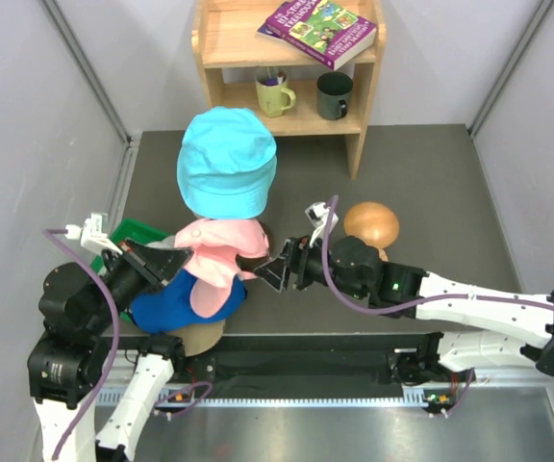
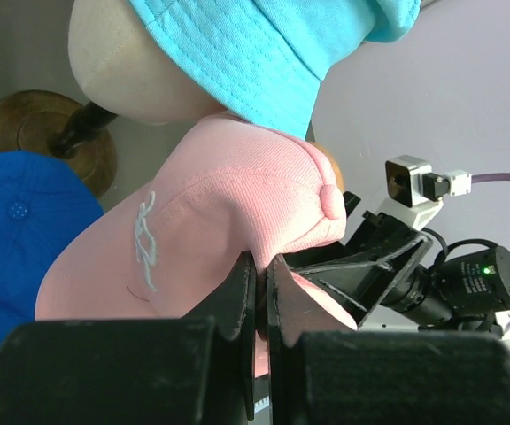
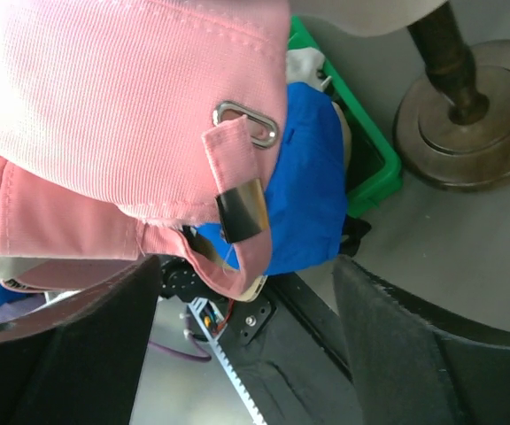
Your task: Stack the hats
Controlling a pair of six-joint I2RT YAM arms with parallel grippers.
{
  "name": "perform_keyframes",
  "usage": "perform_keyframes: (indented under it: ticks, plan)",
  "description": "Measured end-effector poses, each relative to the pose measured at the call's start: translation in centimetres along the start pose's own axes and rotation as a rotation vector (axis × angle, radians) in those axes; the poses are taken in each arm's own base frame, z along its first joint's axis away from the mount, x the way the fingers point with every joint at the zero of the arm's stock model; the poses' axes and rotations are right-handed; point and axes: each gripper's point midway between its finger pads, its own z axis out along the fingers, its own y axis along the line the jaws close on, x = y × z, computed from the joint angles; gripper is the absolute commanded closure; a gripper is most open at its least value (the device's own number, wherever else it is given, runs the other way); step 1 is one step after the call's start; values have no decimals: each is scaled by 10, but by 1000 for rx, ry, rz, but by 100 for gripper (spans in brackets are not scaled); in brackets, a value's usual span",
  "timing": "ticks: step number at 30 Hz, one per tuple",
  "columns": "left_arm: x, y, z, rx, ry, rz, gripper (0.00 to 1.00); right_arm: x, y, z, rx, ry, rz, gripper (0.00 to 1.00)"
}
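Grey worktop (image 1: pixel 431 183): left tool (image 2: pixel 260 270) pinches pink cap (image 2: pixel 211 204) over blue cap (image 1: pixel 190 300); right tool (image 1: pixel 275 269) gapes wide beside it; cyan hat (image 1: pixel 227 159) covers mannequin head (image 2: pixel 122 71).

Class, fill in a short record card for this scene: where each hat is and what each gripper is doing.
cyan bucket hat: on the mannequin head
pink cap: held up, pinched by the left gripper
blue cap: partly beneath the pink cap
left gripper: shut on the pink cap
right gripper: open, beside the pink cap's back strap
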Motion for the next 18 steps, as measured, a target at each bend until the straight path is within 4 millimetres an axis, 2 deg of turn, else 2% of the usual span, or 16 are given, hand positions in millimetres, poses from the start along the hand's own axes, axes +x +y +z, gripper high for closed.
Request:
perform_keyframes:
  ticks: [4, 5, 7, 8, 11, 15, 16, 18]
  plan:
    - [1, 0, 0, 5, 6, 0, 100, 5, 5, 9, -29, 10, -2, 49]
    - [2, -1, 0, 7, 8, -1, 100, 4, 6, 10, -34, 8, 0, 62]
    - [2, -1, 0, 9, 11, -1, 100, 2, 8, 11, -43, -3, 0, 73]
    - [2, -1, 0, 10, 12, -1, 100, 0, 9, 11, -48, -9, 2, 84]
    - [4, 0, 0, 13, 16, -2, 100, 1, 4, 9, -38, -21, 6, 100]
    - [12, 5, 0, 15, 30, -3, 100, 3, -8, 1, 1, -29, 8, 100]
    - [13, 7, 0, 12, 34, -3, 83, 1, -9, -1, 11, -35, 8, 100]
    - [17, 11, 1, 0, 46, 4, 61, -3, -13, -8, 36, -45, 6, 100]
